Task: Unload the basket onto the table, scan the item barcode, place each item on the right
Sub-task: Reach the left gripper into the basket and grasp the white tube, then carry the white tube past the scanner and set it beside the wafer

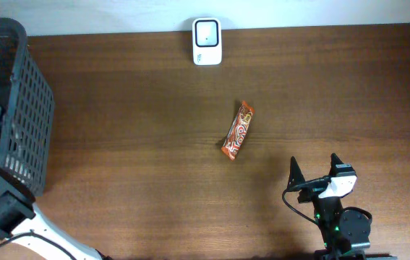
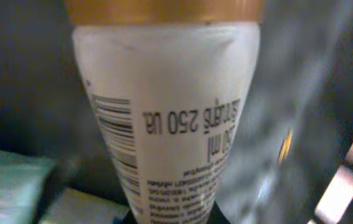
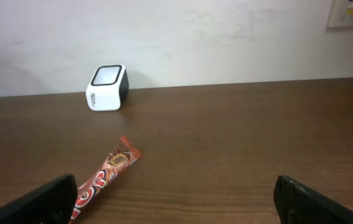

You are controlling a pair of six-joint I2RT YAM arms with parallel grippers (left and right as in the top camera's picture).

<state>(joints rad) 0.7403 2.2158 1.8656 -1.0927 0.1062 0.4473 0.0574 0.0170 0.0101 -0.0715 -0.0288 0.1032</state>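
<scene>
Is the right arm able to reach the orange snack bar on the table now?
Probably yes: the orange snack bar lies in the open, just ahead of the open right tool, and nothing stands between them.

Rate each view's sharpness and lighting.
Overhead: sharp and evenly lit, with the candy bar and scanner crisp. Left wrist: white tube very close and soft, its surroundings dark and smeared. Right wrist: clear throughout, scanner in focus.
</scene>
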